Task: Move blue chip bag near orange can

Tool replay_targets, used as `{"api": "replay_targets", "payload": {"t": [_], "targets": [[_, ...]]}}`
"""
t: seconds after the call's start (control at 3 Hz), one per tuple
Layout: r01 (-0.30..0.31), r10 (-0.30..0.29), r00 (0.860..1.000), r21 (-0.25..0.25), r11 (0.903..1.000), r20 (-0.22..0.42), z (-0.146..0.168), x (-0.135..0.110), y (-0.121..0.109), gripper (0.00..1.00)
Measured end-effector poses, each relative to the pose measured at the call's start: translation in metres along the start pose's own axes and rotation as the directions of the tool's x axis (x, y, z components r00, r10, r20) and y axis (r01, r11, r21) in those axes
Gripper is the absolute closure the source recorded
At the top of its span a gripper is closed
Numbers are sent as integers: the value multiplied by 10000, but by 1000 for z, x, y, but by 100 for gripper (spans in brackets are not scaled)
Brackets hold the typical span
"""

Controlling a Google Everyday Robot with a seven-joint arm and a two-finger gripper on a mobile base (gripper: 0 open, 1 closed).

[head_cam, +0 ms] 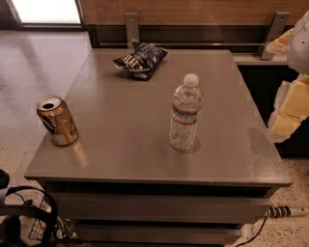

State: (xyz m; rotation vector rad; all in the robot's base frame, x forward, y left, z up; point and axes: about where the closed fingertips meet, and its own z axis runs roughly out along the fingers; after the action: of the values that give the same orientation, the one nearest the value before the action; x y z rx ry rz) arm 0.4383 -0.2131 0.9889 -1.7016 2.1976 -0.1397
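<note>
On the table point(120, 159), the chip bag point(141, 60) lies by the far edge, a little left of its middle. The drink can point(57, 120) stands at the left edge, toward the near-left corner, well apart from the bag. The water bottle point(185, 114) stands upright right of centre, about level with the can. The gripper point(289, 111) hangs beyond the right edge.

- This looked like an office break area: grey table point(125, 130), speckled polished floor point(29, 58), wood-panelled wall point(193, 9).
- My gripper point(289, 113) hung at the right edge, beside the table.
</note>
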Motion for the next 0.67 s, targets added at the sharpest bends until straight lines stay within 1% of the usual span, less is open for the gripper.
{"api": "replay_targets", "payload": {"t": [0.33, 0.67], "targets": [[0, 0, 10000, 2, 10000, 1, 0, 0, 0, 0], [-57, 34, 9970, 283, 9996, 772, 5, -14, -17, 0]]}}
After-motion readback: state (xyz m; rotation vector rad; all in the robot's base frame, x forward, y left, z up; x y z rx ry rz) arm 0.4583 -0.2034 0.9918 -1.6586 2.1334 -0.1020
